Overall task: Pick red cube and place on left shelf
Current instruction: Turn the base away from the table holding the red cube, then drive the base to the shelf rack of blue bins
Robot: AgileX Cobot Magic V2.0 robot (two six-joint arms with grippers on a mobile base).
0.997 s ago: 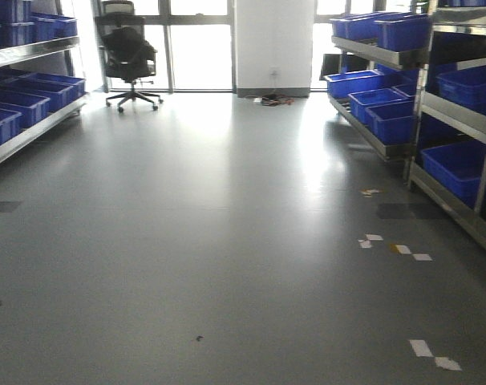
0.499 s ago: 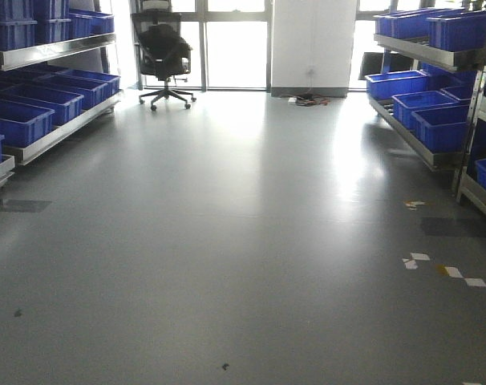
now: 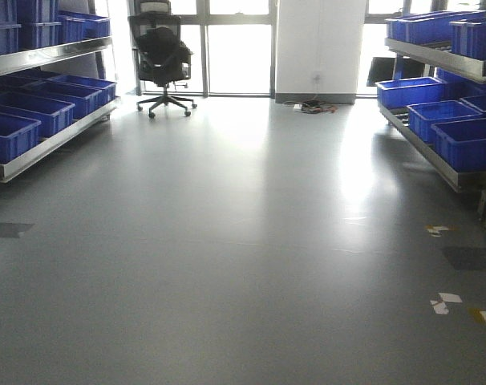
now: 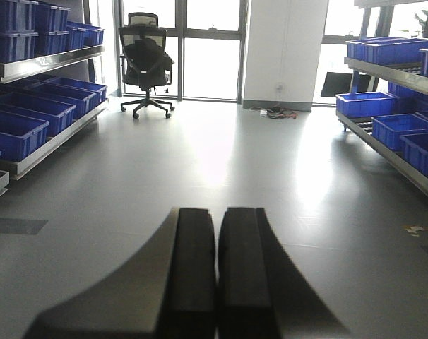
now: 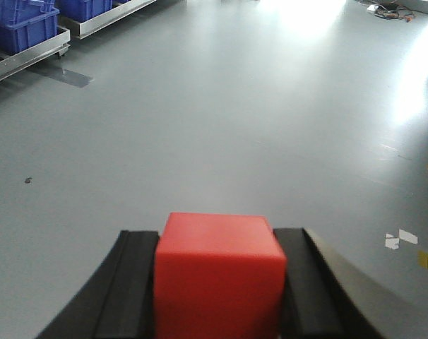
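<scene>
My right gripper is shut on the red cube, which fills the gap between the two black fingers above the grey floor. My left gripper is shut and empty, its fingers pressed together. The left shelf, a steel rack with dark-blue crates, runs along the left side of the room in the front view. It also shows in the left wrist view, and its end shows at the top left of the right wrist view. Neither gripper shows in the front view.
A second steel rack with blue crates lines the right side. A black office chair stands by the far windows, next to a white pillar. Cables lie at the pillar's foot. Tape marks dot the floor at the right.
The front view has swung left and moved forward: the left shelf shows more fully, the right rack slid toward the right edge, and the floor tape marks moved lower right.
</scene>
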